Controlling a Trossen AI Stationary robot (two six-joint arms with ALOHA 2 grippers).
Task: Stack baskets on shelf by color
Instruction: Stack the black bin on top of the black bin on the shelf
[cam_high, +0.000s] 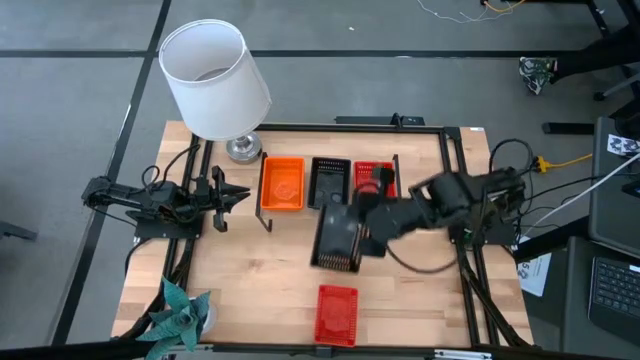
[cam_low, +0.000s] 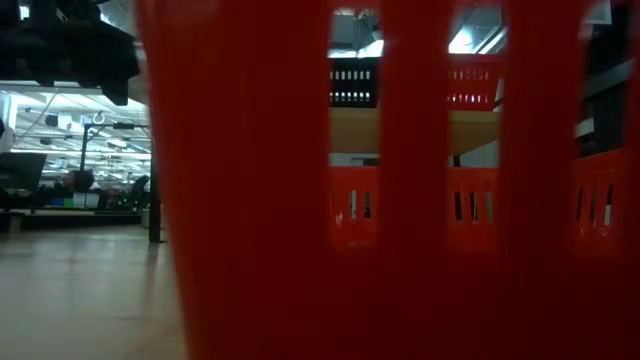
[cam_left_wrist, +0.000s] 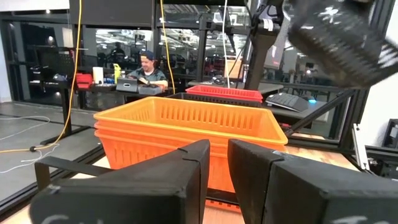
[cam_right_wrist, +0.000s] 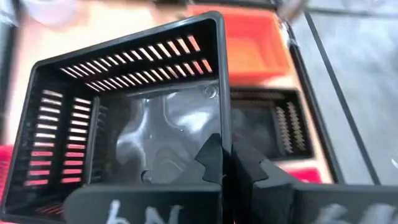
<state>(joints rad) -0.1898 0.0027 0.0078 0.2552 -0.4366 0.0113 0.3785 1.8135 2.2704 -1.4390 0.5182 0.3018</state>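
Observation:
On the shelf (cam_high: 400, 170) sit an orange basket stack (cam_high: 282, 185), a black basket (cam_high: 330, 178) and a red basket (cam_high: 374, 178) side by side. My right gripper (cam_right_wrist: 227, 163) is shut on another black basket (cam_high: 340, 238), carried above the table just near of the shelf. That basket also shows high and tilted in the left wrist view (cam_left_wrist: 339, 37). A single red basket (cam_high: 337, 313) lies flat near the table's near edge and fills the low view (cam_low: 250, 200). My left gripper (cam_left_wrist: 217, 168) waits shut, left of the orange stack (cam_left_wrist: 186, 130). My right gripper holds the black basket by one short side wall at its rim (cam_right_wrist: 219, 127), one finger inside the basket and one outside. It comes from the table's right side. The basket is lifted clear of the table and tilted, its open side toward the wrist camera.
A lamp with a white shade (cam_high: 215, 75) stands at the far left corner beside the shelf. A teal paper plant (cam_high: 180, 315) sits at the near left corner. Bare wood lies between the shelf and the red basket. A person (cam_left_wrist: 148, 68) sits in the room beyond.

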